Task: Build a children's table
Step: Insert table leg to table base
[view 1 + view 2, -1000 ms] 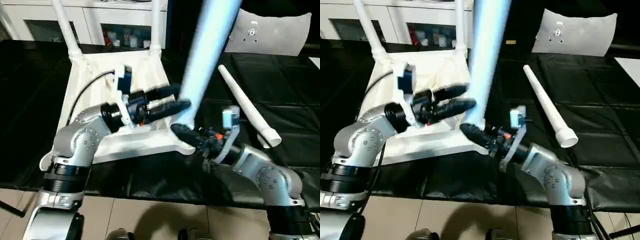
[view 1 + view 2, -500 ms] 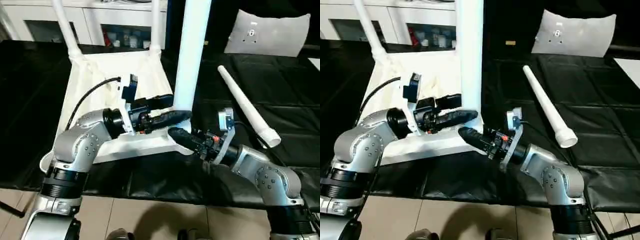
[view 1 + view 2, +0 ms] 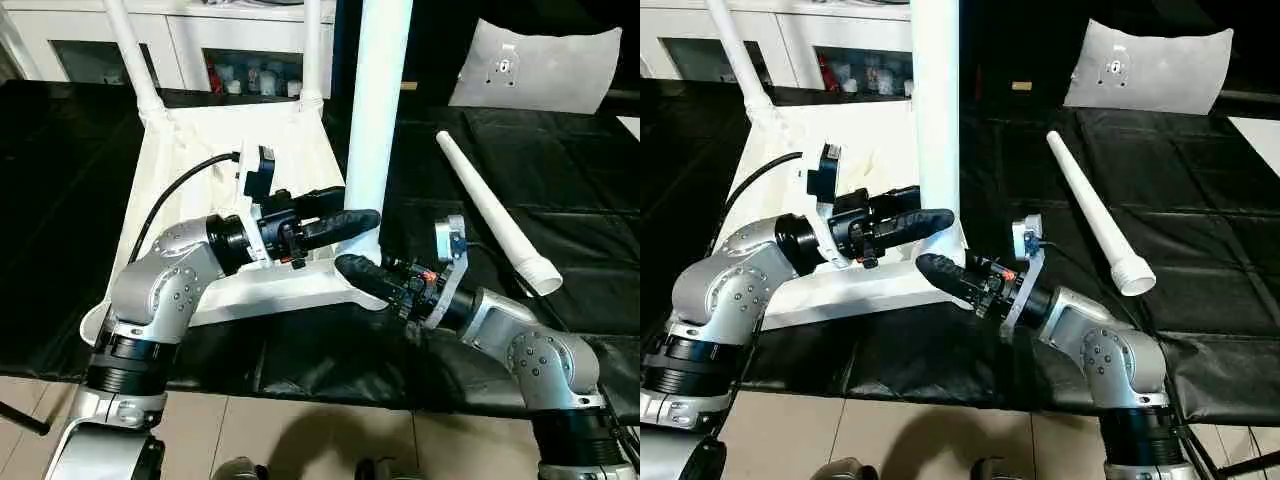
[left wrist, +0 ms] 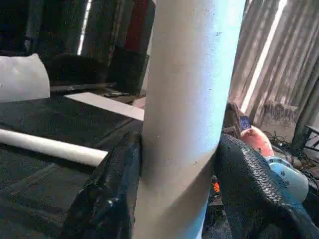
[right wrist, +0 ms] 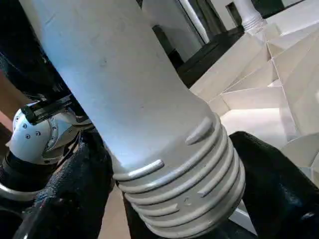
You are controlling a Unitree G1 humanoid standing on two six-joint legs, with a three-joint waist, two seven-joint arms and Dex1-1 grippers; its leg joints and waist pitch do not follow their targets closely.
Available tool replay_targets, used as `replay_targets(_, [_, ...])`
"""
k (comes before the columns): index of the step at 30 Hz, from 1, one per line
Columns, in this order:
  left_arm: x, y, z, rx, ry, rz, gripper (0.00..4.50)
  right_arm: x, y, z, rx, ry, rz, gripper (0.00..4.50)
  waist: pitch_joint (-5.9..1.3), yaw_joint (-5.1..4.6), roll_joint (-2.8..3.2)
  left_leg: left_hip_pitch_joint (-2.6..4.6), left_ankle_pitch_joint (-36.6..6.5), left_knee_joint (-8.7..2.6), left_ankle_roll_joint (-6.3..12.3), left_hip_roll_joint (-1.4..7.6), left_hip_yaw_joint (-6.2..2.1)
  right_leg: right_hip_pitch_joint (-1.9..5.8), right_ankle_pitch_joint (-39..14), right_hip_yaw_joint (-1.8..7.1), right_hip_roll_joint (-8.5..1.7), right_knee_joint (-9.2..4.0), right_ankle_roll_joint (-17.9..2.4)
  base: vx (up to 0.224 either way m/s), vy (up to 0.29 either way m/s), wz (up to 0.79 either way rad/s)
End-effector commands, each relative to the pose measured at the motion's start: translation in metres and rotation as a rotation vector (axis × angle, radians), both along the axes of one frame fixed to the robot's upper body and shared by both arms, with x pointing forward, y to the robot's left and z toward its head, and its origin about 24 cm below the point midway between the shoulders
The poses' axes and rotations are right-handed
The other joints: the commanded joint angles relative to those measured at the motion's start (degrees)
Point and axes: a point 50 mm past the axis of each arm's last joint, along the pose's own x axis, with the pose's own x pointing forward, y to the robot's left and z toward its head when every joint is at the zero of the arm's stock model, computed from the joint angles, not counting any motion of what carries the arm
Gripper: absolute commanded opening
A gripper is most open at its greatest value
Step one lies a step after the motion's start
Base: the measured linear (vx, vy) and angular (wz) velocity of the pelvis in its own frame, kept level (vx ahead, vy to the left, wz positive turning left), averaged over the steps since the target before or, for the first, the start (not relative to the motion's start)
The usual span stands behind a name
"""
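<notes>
An upright white leg stands at the near corner of the upturned table top. The left gripper clamps its shaft between both fingers; the right gripper grips its ribbed base. Both forearms reach inward, low over the desk.

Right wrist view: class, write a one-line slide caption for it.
Right gripper clasps the ribbed base of a white table leg above the upturned tabletop.
</notes>
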Motion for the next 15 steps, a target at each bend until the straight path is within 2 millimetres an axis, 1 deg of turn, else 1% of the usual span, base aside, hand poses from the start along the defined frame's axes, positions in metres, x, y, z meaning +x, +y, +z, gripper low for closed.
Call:
replay_targets(1, [0.002, 0.000, 0.005, -0.006, -0.019, 0.007, 2.00, 0.003, 0.001, 0.005, -0.012, -0.029, -0.002, 3.27, -5.25, 0.09, -0.10, -0.07, -5.55, -3.48, 1.32, 1.36, -0.17, 4.19, -14.36, 1.63, -3.02, -4.49, -9.53, 0.000, 0.000, 0.00])
replay_targets(4, [0.005, 0.002, 0.006, -0.021, -0.005, 0.040, 2.00, 0.004, 0.001, 0.005, -0.026, -0.040, -0.014, 3.27, -5.25, 0.08, -0.07, -0.04, -6.09, -3.45, 1.10, 1.35, -0.16, 4.19, -15.51, 1.64, -3.05, -4.62, -9.31, 0.000, 0.000, 0.00])
replay_targets(7, [0.011, 0.004, 0.007, -0.038, 0.016, 0.099, 2.00, 0.008, -0.001, 0.005, -0.037, -0.044, -0.046, 3.27, -5.22, 0.03, 0.03, -0.01, -6.28, -3.48, 0.85, 1.34, -0.20, 4.14, -15.56, 1.56, -3.00, -4.57, -9.37, 0.000, 0.000, 0.00])
replay_targets(8, [0.012, 0.004, 0.008, -0.044, 0.021, 0.109, 2.00, 0.009, -0.001, 0.005, -0.035, -0.043, -0.053, 3.27, -5.27, -0.01, -0.03, 0.01, -6.37, -3.39, 0.78, 1.29, -0.18, 4.16, -15.42, 1.55, -3.00, -4.59, -9.51, 0.000, 0.000, 0.00])
replay_targets(9, [0.014, 0.005, 0.008, -0.048, 0.027, 0.128, 2.00, 0.011, -0.002, 0.006, -0.031, -0.041, -0.065, 3.82, -5.27, -0.06, -0.03, -0.09, -6.09, -3.40, 0.87, 1.26, -0.19, 4.27, -15.09, 1.58, -2.99, -4.59, -9.55, 0.000, 0.000, 0.00])
replay_targets(10, [0.015, 0.006, 0.008, -0.049, 0.030, 0.139, 2.00, 0.011, -0.002, 0.007, -0.029, -0.041, -0.072, 3.82, -5.30, -0.02, 0.00, -0.02, -6.06, -3.38, 0.99, 1.29, -0.17, 4.16, -14.79, 1.60, -2.96, -4.55, -9.65, 0.000, 0.000, 0.00])
replay_targets(11, [0.016, 0.007, 0.008, -0.046, 0.027, 0.152, 1.99, 0.013, -0.003, 0.008, -0.013, -0.037, -0.080, 3.98, -5.29, 0.01, -0.01, 0.00, -6.13, -3.38, 1.07, 1.27, -0.17, 4.16, -14.77, 1.58, -2.92, -4.55, -9.65, 0.000, 0.000, 0.00])
replay_targets(13, [0.017, 0.007, 0.008, -0.042, 0.024, 0.158, 1.99, 0.013, -0.004, 0.010, -0.004, -0.041, -0.076, 4.05, -5.31, 0.01, 0.07, 0.02, -6.15, -3.38, 1.12, 1.26, -0.18, 4.19, -14.66, 1.56, -2.89, -4.58, -9.59, 0.000, 0.000, 0.00])
replay_targets(15, [0.017, 0.008, 0.009, -0.055, 0.032, 0.166, 1.98, 0.013, -0.004, 0.011, -0.007, -0.047, -0.077, 4.31, -5.33, 0.03, 0.05, 0.02, -6.01, -3.40, 1.19, 1.29, -0.21, 4.20, -14.26, 1.55, -2.90, -4.52, -9.67, 0.000, 0.000, 0.00])
